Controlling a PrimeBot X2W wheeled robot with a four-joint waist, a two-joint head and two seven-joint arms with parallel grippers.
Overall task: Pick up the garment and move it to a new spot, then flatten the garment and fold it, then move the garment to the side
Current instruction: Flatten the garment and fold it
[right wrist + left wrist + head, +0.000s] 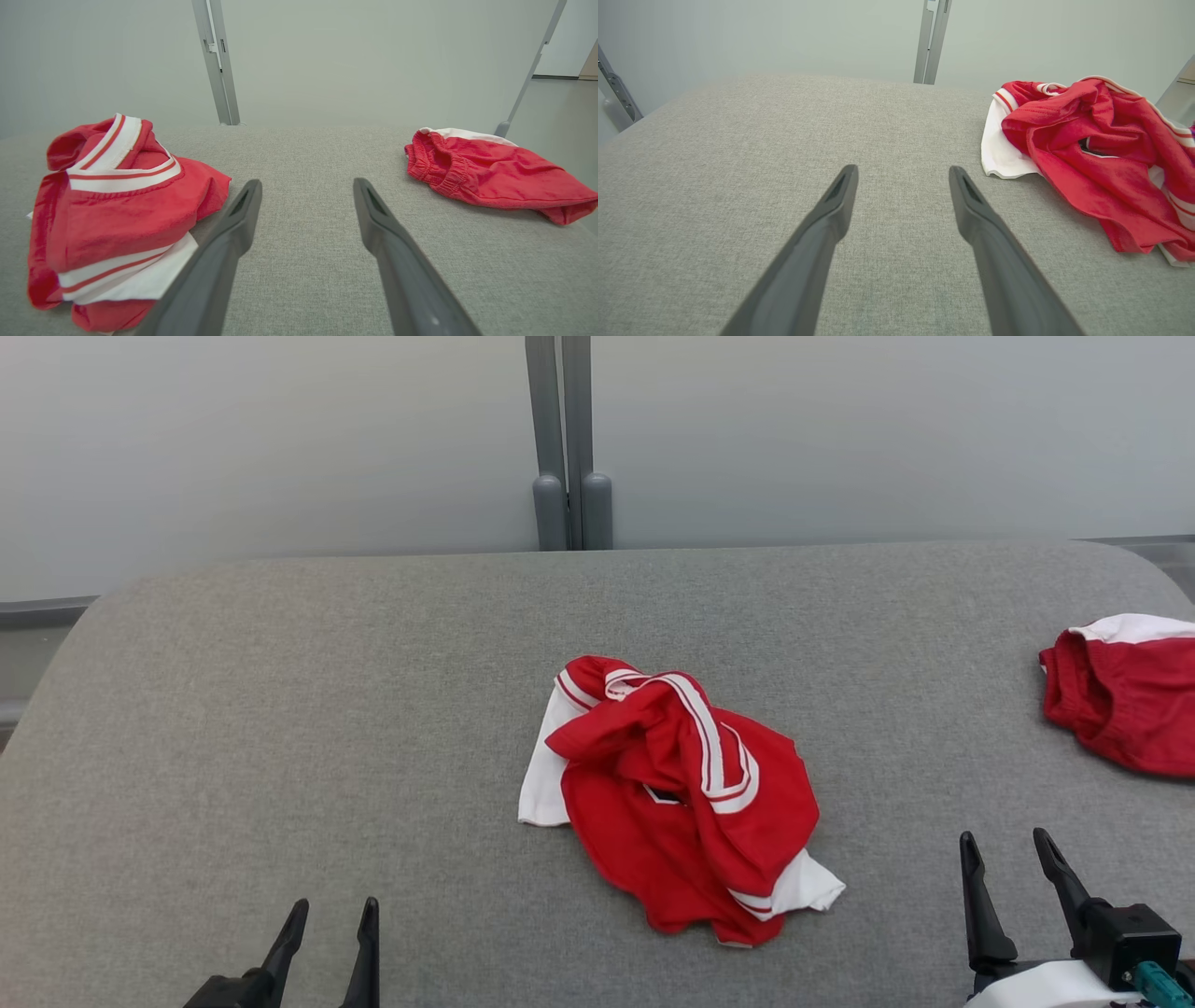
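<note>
The garment (677,798), red with white stripes, lies crumpled in the middle of the grey table (280,709). The left gripper (331,919) and the right gripper (1008,854) hover near the front edge, fingers apart, holding nothing. Red shorts (1125,695) lie at the right edge.

Grey fabric-covered tabletop (280,728), far corners rounded. Pale grey panel wall (261,439) behind its far edge, split by twin grey posts (569,448). Light soft, even.
</note>
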